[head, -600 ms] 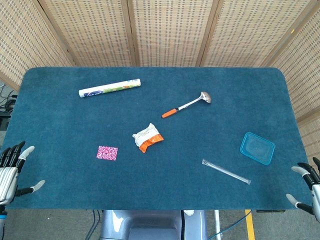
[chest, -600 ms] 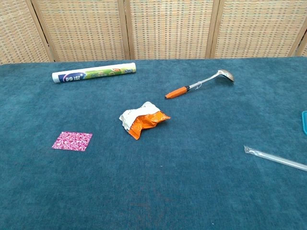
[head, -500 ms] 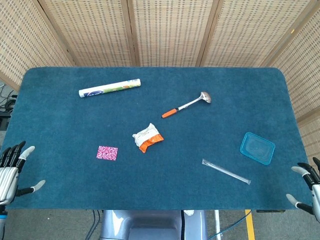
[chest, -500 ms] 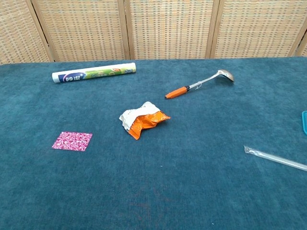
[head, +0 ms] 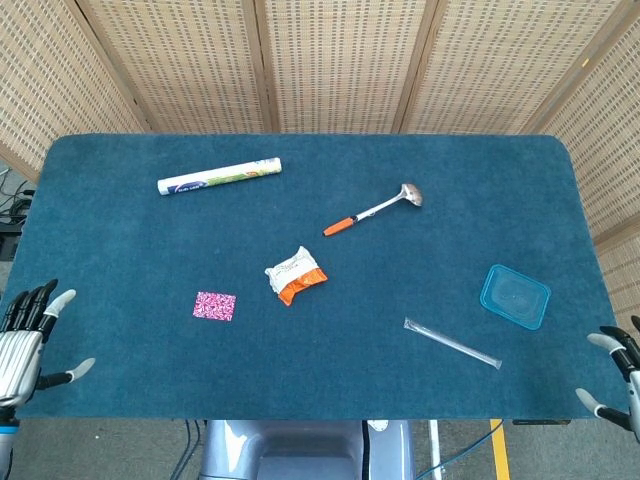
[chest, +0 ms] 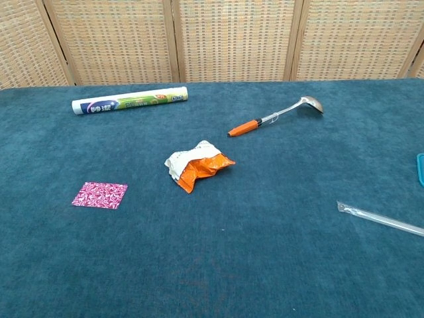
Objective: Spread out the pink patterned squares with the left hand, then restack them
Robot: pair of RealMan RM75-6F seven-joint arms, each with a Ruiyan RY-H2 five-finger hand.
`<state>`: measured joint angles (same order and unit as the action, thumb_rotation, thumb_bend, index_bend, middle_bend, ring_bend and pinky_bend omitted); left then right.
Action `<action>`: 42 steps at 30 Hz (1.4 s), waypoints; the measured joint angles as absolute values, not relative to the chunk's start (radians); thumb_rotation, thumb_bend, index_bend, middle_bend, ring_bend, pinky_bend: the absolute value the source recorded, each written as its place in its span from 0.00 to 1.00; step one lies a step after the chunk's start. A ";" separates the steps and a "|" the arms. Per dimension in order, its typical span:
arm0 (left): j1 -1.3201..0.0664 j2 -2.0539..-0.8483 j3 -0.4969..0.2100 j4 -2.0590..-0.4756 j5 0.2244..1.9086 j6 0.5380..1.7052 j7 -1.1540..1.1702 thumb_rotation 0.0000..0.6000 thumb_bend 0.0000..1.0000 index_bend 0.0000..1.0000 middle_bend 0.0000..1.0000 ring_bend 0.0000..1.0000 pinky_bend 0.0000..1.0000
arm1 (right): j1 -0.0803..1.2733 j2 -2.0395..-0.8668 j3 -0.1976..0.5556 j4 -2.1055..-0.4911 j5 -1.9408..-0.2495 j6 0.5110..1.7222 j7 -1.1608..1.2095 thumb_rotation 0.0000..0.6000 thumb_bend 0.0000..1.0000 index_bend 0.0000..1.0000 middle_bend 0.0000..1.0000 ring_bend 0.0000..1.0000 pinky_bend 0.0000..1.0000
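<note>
left hand [head: 22,335] fingers wide, empty, parked at desk edge; reach flat over stacked pink patterned paper squares [head: 214,306]; fan gently sideways, avoid crumpled orange-white wrapper [head: 295,275]; right hand [head: 618,372] fingers wide, idle

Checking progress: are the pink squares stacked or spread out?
Stacked: the pink patterned squares show as one single neat square, none fanned beside it.

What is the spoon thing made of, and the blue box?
The ladle looks like shiny metal, since its bowl and stem gleam silver, with an orange handle that is probably plastic. The blue box seems to be clear plastic: the tabletop shows through it, which looks like fuzzy teal cloth.
</note>
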<state>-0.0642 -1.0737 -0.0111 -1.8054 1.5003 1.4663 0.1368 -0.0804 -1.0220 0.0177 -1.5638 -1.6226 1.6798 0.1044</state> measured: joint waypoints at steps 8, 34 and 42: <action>-0.134 -1.063 -0.018 -1.800 1.476 1.327 0.111 0.86 0.00 0.12 0.00 0.00 0.00 | -0.085 -1.018 0.018 -1.557 -1.619 1.685 0.118 1.00 0.00 0.30 0.26 0.00 0.00; -0.480 -1.095 -0.055 -1.766 1.291 0.772 -0.043 0.07 0.00 0.12 0.00 0.00 0.00 | -0.111 -1.028 0.020 -1.538 -1.611 1.717 0.133 1.00 0.01 0.30 0.26 0.00 0.00; -0.550 -1.167 -0.051 -1.732 1.233 0.686 -0.036 0.07 0.00 0.12 0.00 0.00 0.00 | -0.109 -1.029 0.022 -1.536 -1.606 1.708 0.134 1.00 0.00 0.30 0.26 0.00 0.00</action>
<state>-0.5504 -1.1672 -0.0515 -1.7316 1.2331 0.6861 -0.0361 -0.1091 -1.0288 0.0221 -1.5356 -1.6060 1.7083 0.1337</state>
